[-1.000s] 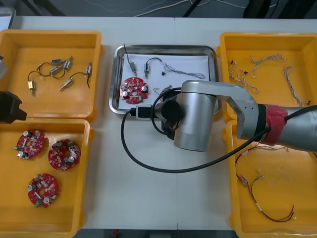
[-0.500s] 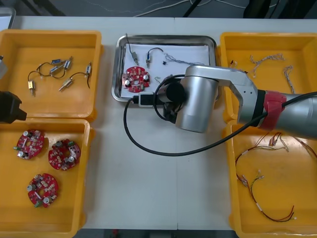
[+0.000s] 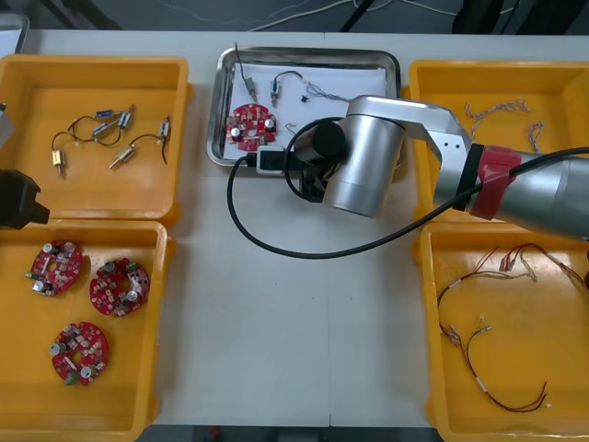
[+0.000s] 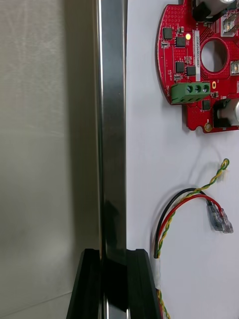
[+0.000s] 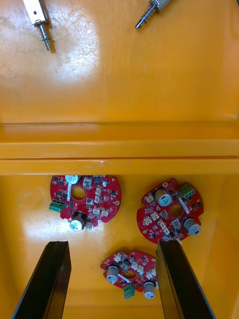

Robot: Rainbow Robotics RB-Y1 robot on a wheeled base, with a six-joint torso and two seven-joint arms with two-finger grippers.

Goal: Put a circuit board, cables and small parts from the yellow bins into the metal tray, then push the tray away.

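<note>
Front view: a round red circuit board (image 3: 250, 126) lies inside the metal tray (image 3: 313, 52). Right wrist view: the right end effector (image 4: 112, 256) is clenched on the tray's rim, with a red and yellow cable (image 4: 196, 191) just inside it. Left wrist view: the left end effector (image 5: 112, 246), released, hangs over a yellow bin (image 5: 119, 149) left of the tray.

texts: none legible | round red circuit board (image 4: 185, 75): narrow white strip label (image 4: 195, 54) with fine dark print, too small to read | other markings: unreadable
</note>
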